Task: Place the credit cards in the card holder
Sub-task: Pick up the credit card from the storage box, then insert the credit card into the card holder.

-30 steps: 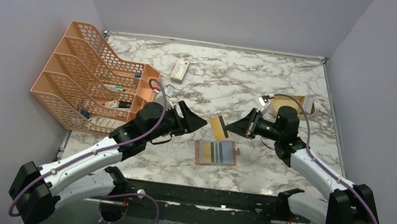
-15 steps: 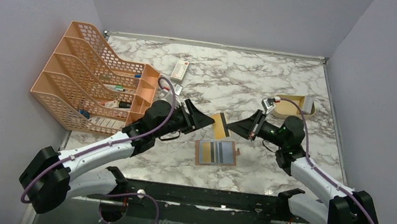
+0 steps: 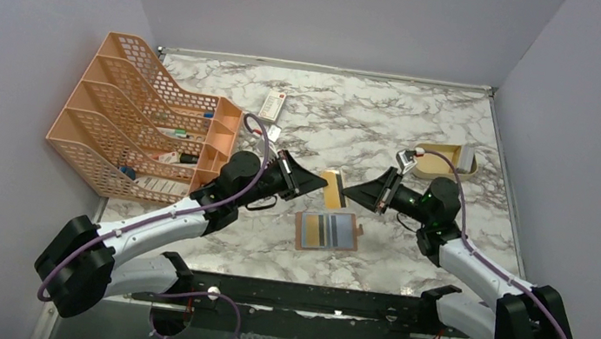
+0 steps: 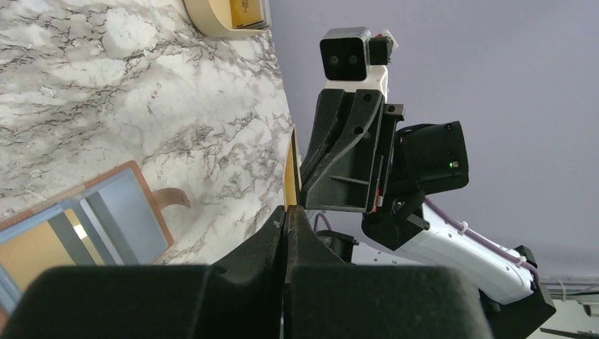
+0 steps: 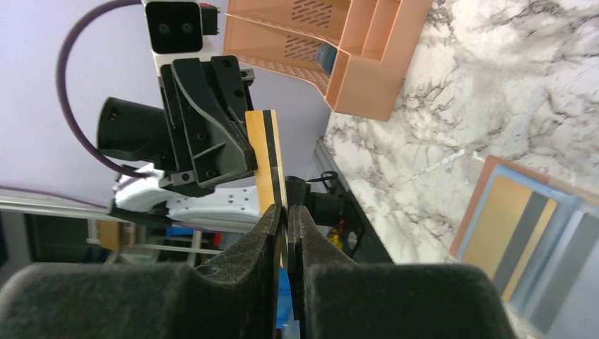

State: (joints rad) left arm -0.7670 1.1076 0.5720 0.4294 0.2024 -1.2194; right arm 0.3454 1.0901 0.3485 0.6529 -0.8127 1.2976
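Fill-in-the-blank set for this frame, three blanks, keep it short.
The left gripper and right gripper both pinch one card, coloured ___.
The card holder lies spread ___, its slots showing.
The orange file rack stands on the ___ arm's side.
Missing: gold; open; left.

My right claw (image 5: 286,212) is matt black plastic. The gold card (image 5: 267,155) at its tips is smooth, glossy plastic. Down beside the claw, the card holder (image 3: 298,231) looks like matt brown leather. The table (image 5: 494,85) has a polished marble look. Ahead, the rack (image 5: 367,42) is orange plastic mesh.
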